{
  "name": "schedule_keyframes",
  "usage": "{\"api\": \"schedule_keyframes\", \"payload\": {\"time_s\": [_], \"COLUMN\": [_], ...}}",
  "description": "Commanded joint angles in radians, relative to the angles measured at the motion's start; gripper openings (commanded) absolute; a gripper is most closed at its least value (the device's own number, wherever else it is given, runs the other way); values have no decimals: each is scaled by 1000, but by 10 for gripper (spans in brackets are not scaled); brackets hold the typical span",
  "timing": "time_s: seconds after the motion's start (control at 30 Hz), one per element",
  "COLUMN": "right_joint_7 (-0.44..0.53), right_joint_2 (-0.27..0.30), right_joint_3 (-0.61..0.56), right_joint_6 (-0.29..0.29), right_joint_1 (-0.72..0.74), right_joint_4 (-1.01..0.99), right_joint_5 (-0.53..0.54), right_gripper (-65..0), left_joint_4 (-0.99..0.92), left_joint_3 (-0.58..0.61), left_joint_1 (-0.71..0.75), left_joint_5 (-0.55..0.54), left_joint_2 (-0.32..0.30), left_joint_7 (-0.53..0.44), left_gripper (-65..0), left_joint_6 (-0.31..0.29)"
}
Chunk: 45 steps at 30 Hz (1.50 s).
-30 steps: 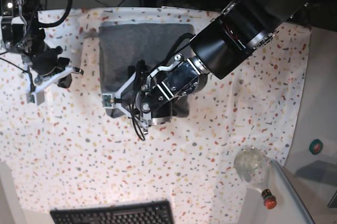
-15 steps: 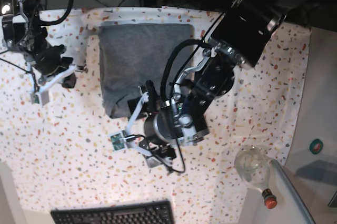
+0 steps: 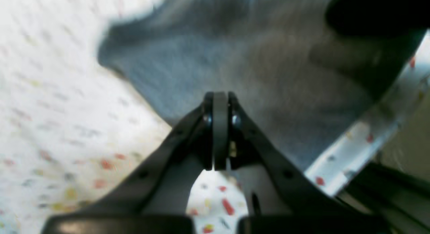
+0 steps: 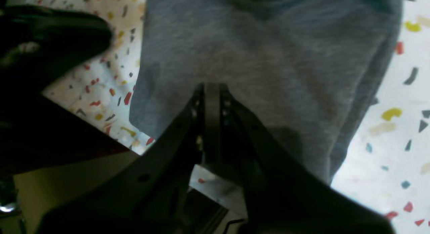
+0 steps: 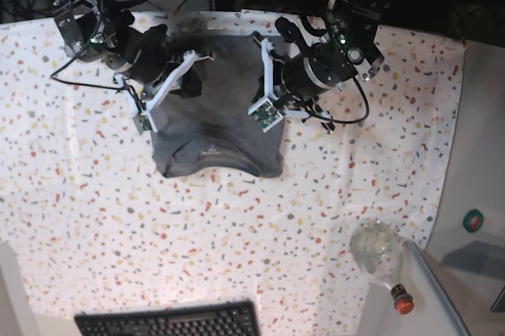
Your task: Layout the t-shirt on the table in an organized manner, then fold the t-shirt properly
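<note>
Only base view shows whole t-shirt folded by bench far edge w/ keyboard near; wrist cams show left end effector & right end effector clenched, empty.

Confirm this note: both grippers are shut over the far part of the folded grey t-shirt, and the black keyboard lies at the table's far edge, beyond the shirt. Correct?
Not quite. The keyboard lies at the near edge of the table, as the base view shows. The rest stands: left gripper and right gripper are shut over the far part of the t-shirt.
</note>
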Motion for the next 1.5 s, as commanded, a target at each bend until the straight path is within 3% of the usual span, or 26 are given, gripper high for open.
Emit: {"api": "schedule_keyframes", "payload": {"time_s": [0.0, 0.17, 0.3, 0.47, 0.67, 0.77, 0.93, 1.0, 1.03, 1.2, 1.33, 1.47], "right_joint_7": [17, 18, 28, 121, 121, 118, 118, 118, 118, 118, 118, 123], "right_joint_2": [15, 19, 15, 15, 25, 26, 57, 57, 57, 58, 54, 51], "right_joint_3": [6, 9, 9, 6, 12, 20, 179, 248, 277, 448, 402, 219], "right_joint_6": [4, 4, 4, 4, 4, 4, 4, 4, 4, 9, 10, 10], "right_joint_1": [-4, -93, -90, -104, -169, -229, -403, -472, -514, -767, -775, -574], "right_joint_4": [21, 56, -96, -180, 3, 135, 262, 257, 253, 242, 33, -370], "right_joint_5": [0, 0, 0, 0, 1, 1, 1, 4, 4, 3, 0, 0], "right_gripper": [-650, -650, -650, -650, -650, -650, -650, -650, -650, -650, -650, -650], "left_joint_4": [-6, -38, -73, -213, -108, 1, 168, 176, 176, 171, 119, -36], "left_joint_3": [6, 6, 46, 65, 45, -32, -213, -262, -281, -408, -417, -248], "left_joint_1": [1, 39, 41, 13, 21, 56, 184, 251, 285, 518, 615, 609], "left_joint_5": [-25, -25, -13, -16, -25, -26, -26, -43, -74, -313, -382, -194], "left_joint_2": [14, 19, 13, 13, 5, -26, -87, -138, -161, -233, -240, -236], "left_joint_7": [-33, -35, -35, -35, -35, -35, -35, -35, -35, -35, -36, -47], "left_gripper": [-650, -650, -650, -650, -650, -650, -650, -650, -650, -650, -650, -650], "left_joint_6": [-4, -4, -4, -4, -4, -4, -17, -63, -92, -92, -92, -92]}}
